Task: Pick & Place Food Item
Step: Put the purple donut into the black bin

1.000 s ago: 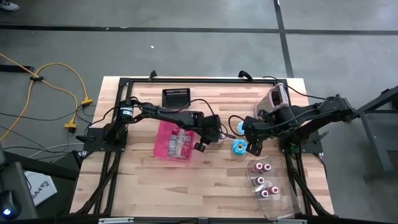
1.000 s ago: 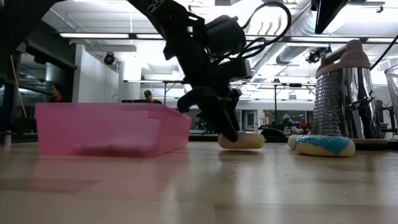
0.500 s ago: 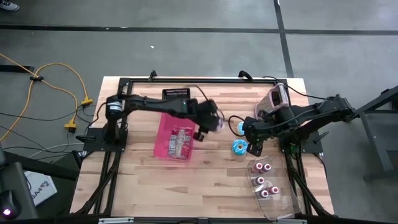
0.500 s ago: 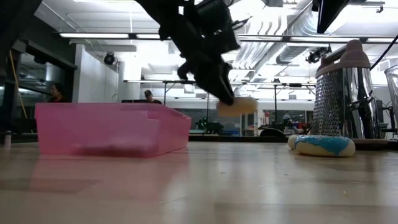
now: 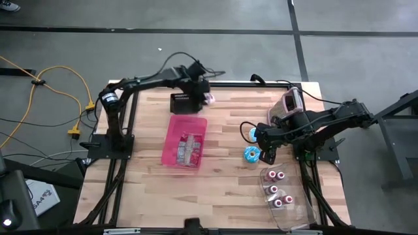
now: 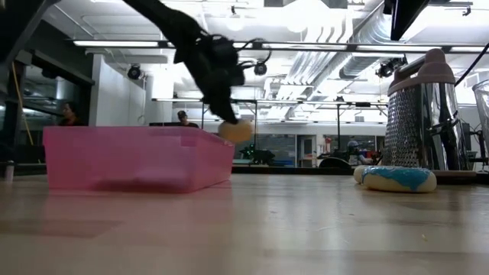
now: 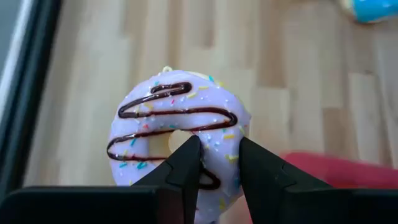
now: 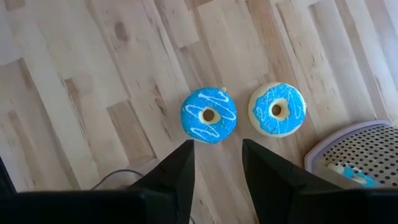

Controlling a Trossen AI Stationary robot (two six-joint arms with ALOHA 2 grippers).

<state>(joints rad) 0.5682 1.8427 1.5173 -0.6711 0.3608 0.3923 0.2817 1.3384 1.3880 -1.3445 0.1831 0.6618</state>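
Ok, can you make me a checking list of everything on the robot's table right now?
Surface: wooden table, bare in front.
Job's things: purple donut held in the air; pink bin with packets inside; two blue donuts side by side on the wood.
Clutter: metal grater; clear tray of small cylinders; black rack.
Grippers: left gripper shut on the purple donut; right gripper open above the blue donuts.
Cables: yellow cord on the floor.
Surroundings: grey floor; people far behind.
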